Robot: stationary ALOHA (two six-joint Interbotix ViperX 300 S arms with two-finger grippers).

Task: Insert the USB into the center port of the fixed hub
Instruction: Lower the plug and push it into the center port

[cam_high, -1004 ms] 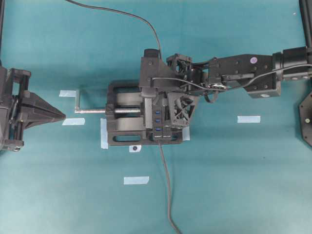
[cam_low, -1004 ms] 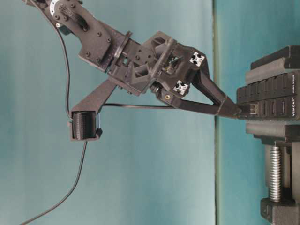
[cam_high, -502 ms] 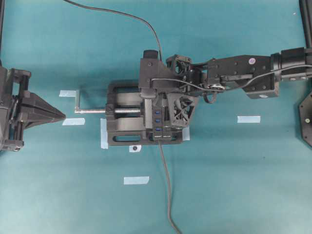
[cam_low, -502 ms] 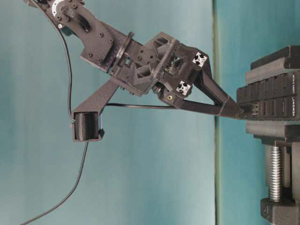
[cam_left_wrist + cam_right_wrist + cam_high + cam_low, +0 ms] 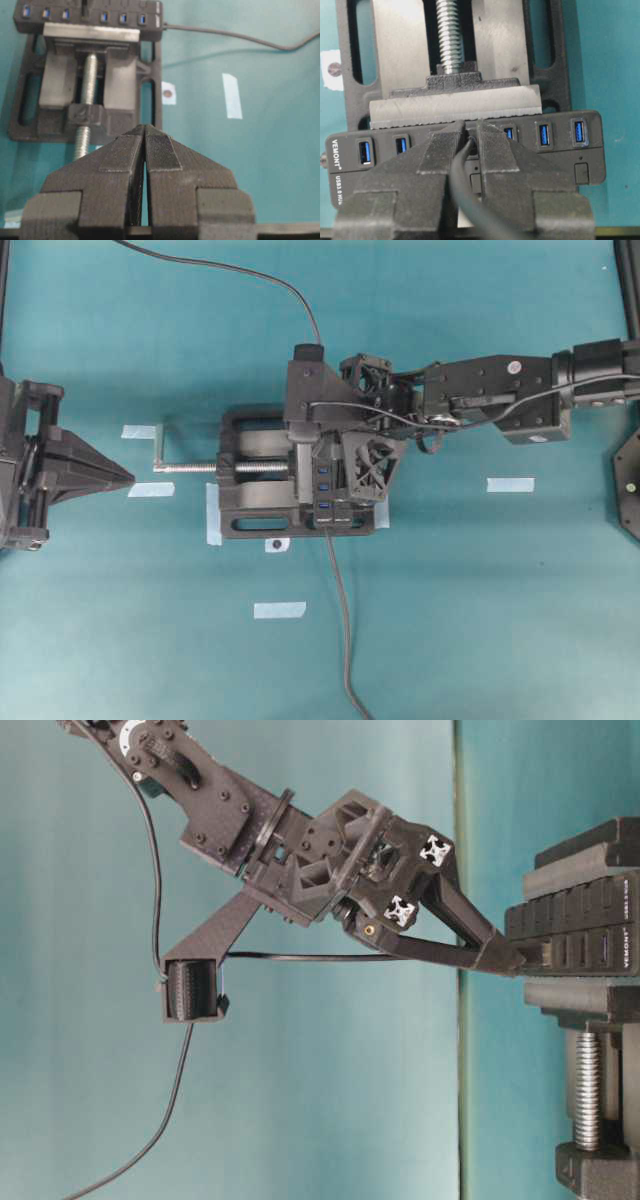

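Observation:
The fixed hub is a long black bar with blue ports, clamped in a black vise. My right gripper is shut on the USB, a small black plug whose thin dark cable trails back between the fingers. The fingertips press against the hub's face at the middle of the port row, so the center port is hidden behind them. From table level the plug's metal tip meets the hub. My left gripper is shut and empty, far left of the vise.
The vise's silver screw and crank point toward the left gripper. A thicker grey cable leaves the hub's end toward the front edge. Several pale tape strips lie on the teal table. The thin USB cable runs off the back.
The right gripper has pushed a little closer to the hub's face with the plug, its wrist and cable loop following. The left gripper has not moved.

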